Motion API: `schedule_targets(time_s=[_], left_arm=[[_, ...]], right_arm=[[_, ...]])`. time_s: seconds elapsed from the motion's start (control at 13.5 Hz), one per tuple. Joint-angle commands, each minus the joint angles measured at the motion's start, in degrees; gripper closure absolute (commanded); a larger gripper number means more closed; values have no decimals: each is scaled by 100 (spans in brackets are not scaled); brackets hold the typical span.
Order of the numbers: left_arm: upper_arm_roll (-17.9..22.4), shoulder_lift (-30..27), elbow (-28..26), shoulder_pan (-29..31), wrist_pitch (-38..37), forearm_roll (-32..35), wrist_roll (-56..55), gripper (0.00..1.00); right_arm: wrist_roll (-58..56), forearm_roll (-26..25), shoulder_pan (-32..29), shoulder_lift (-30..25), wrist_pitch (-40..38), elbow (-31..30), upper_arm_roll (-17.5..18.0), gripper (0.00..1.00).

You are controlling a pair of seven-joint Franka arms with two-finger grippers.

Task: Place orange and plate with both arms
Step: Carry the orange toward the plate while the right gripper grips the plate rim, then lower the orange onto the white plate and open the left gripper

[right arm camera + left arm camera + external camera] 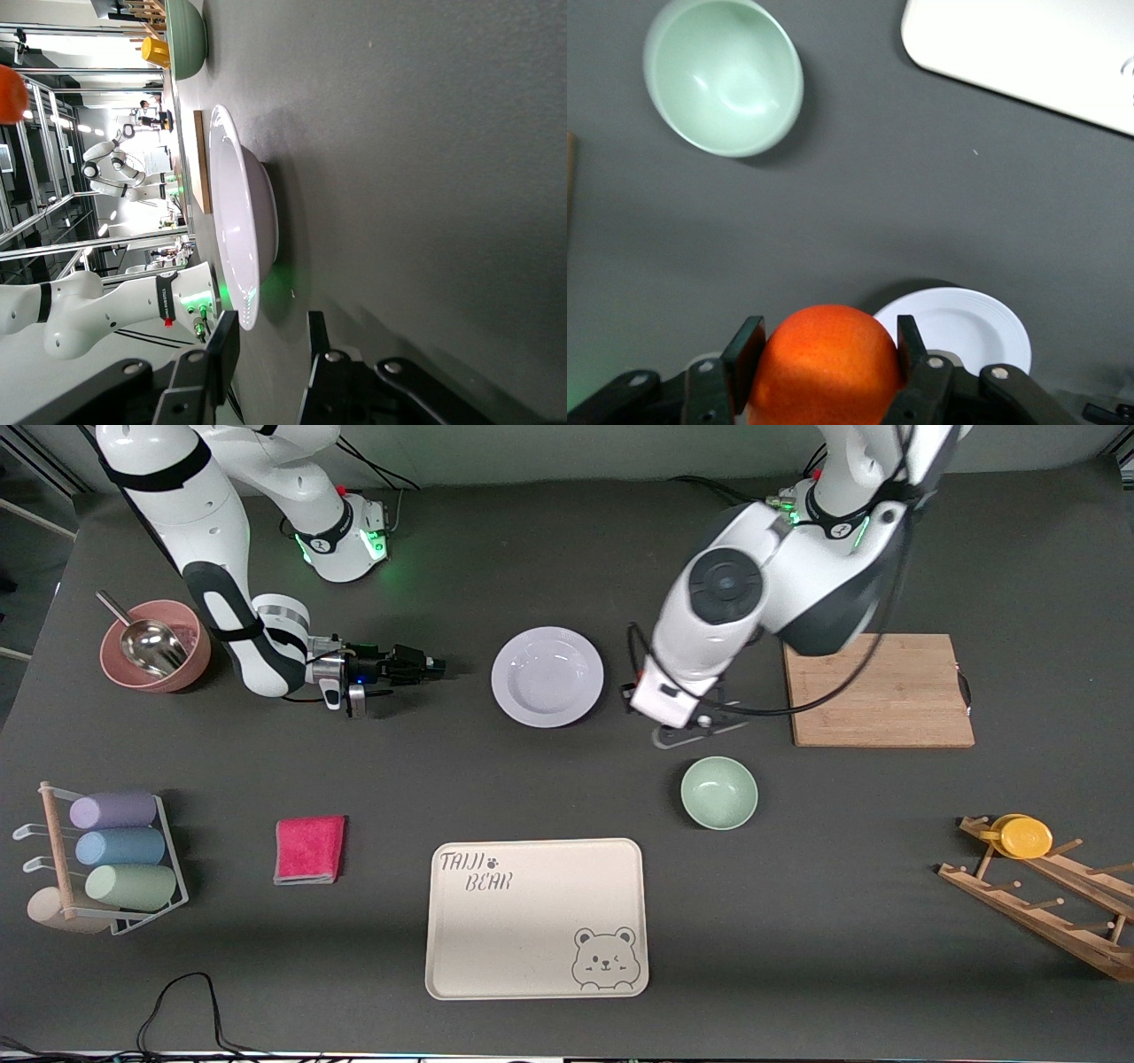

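One plate (547, 677) lies flat mid-table, with one green bowl (718, 792) and one bear tray (536, 918) nearer the front camera and a cutting board (879, 689) toward the left arm's end. Also a pink bowl (156, 646) with scoop, a red cloth (309, 849), and four cups on a rack (118, 849). Left gripper (826, 367) hangs over bare table between plate and green bowl, fingers clamped on the one orange (826, 367). Right gripper (423, 665) sits low beside the plate's rim, fingers slightly parted, probably not touching it.

White arms with dark grey joints, black cables, green base lights.
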Motion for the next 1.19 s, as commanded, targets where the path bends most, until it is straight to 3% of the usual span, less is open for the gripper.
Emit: schedule_targets(time_s=[0.0,0.52,1.11], left_arm=[[42,639,267,-543,455,256,-882,100],[68,1712,249,-1423,1660,758,-2124,100],[94,2091,197,-1846,1951,1031,-2458,100]], right_arm=[[-297,61,5,252,-41,106,-18,62],[-350,61,5,402,-41,159,-18,62],[-350,61,5,411,-32,159,-18,62]])
